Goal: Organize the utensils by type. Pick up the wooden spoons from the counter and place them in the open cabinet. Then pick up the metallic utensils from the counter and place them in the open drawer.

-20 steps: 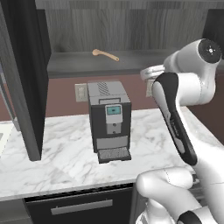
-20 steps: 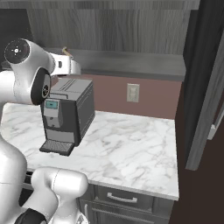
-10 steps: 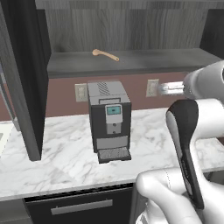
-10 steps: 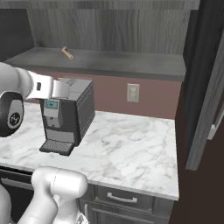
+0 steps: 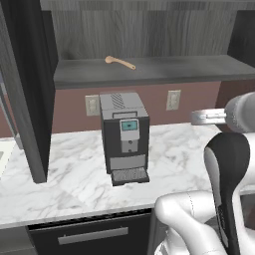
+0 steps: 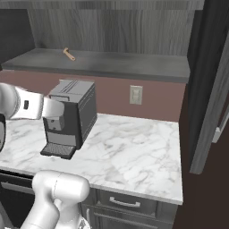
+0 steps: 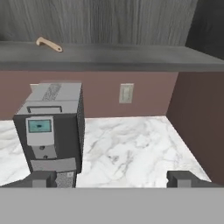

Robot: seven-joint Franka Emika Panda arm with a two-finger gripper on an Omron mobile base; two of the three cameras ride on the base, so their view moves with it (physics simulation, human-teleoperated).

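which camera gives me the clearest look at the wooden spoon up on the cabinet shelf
The left base view: the wooden spoon lies nearest the middle there, bowl and handle both distinct on the dark shelf. The hand view shows it off to one side. The right base view shows it small and foreshortened.

Ahead of the claw [image 7: 111, 179] and to its left, the boxy coffee machine [image 5: 124, 137] is dark grey with a silver front and a small blue screen. The marble-look worktop [image 6: 134, 152] below it is white with grey veins. Above, the light tan wooden spoon [image 5: 119, 62] lies on a dark grey wood-grain cabinet shelf [image 5: 164, 69]. The wall [image 7: 148, 94] behind is reddish brown, with pale outlet plates [image 6: 136, 94].
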